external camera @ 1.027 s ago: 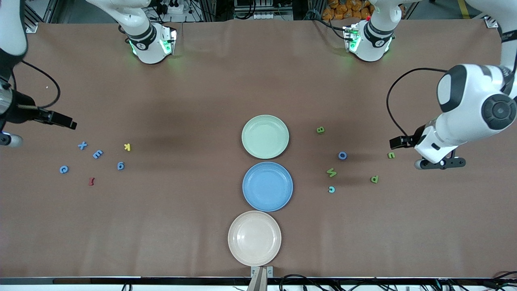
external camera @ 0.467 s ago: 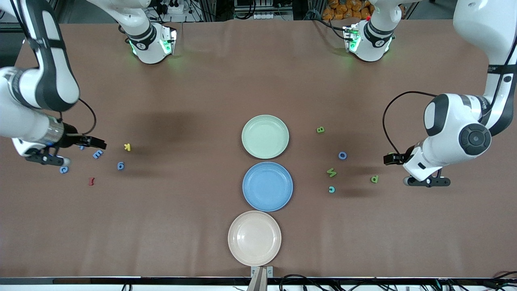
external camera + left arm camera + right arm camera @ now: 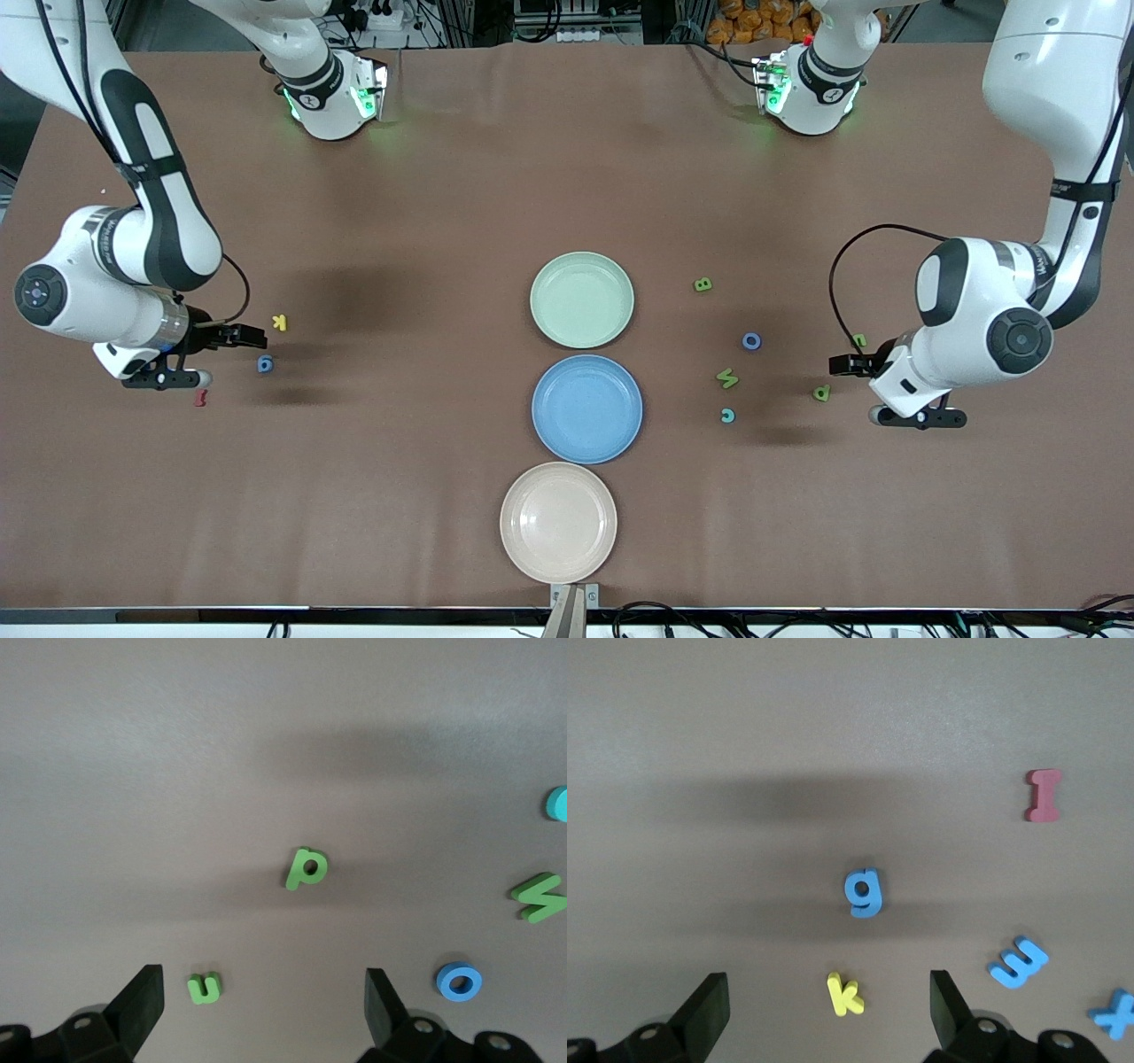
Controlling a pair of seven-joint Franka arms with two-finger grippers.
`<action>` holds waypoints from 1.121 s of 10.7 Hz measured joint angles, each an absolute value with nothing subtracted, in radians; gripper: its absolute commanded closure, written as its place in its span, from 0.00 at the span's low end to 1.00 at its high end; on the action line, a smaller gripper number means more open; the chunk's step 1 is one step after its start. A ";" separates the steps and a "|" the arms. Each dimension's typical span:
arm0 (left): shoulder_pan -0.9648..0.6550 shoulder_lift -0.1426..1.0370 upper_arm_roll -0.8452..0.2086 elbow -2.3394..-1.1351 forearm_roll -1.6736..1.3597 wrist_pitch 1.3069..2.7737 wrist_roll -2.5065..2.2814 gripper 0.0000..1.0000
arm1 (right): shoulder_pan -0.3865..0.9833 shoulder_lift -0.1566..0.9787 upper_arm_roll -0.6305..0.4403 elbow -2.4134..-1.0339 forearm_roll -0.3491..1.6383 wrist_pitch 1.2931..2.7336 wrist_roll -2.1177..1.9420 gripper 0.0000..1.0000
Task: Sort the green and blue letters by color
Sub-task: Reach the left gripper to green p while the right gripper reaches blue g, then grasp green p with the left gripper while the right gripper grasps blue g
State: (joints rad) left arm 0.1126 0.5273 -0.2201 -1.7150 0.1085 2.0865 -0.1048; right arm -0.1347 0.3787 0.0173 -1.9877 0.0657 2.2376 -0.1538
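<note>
Both grippers hang open and empty above the table. My right gripper (image 3: 168, 377) (image 3: 826, 988) is over the letters at the right arm's end. Its wrist view shows a blue g (image 3: 863, 892), a blue E (image 3: 1018, 961) and a blue X (image 3: 1112, 1014). In the front view only the g (image 3: 265, 363) shows; the arm hides the rest. My left gripper (image 3: 917, 415) (image 3: 263, 981) is over the table beside a green P (image 3: 821, 392) (image 3: 306, 868) and a small green letter (image 3: 858, 340) (image 3: 204, 988). A green M (image 3: 727, 378), a green B (image 3: 702, 284) and a blue O (image 3: 751, 340) lie nearby.
A green plate (image 3: 582, 266), a blue plate (image 3: 586, 368) and a beige plate (image 3: 558, 474) stand in a row mid-table. A yellow K (image 3: 279, 322) and a dark red I (image 3: 200, 399) lie by the right gripper. A teal C (image 3: 727, 415) lies near the M.
Both arms have swung in from the table's ends. The right arm now covers the blue X and E in the front view. The left gripper has come closer to the green P.
</note>
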 measured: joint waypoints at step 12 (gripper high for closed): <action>0.069 0.693 -0.212 -1.639 0.181 2.232 -0.104 0.00 | -0.138 0.549 0.013 -2.041 0.064 2.558 -0.175 0.71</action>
State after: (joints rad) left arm 0.0692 0.6927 -0.2121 -1.6387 0.1807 2.2324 -0.1044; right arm -0.1385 0.5492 0.0132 -2.0410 0.0639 2.5582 -0.1755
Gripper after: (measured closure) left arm 0.000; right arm 0.344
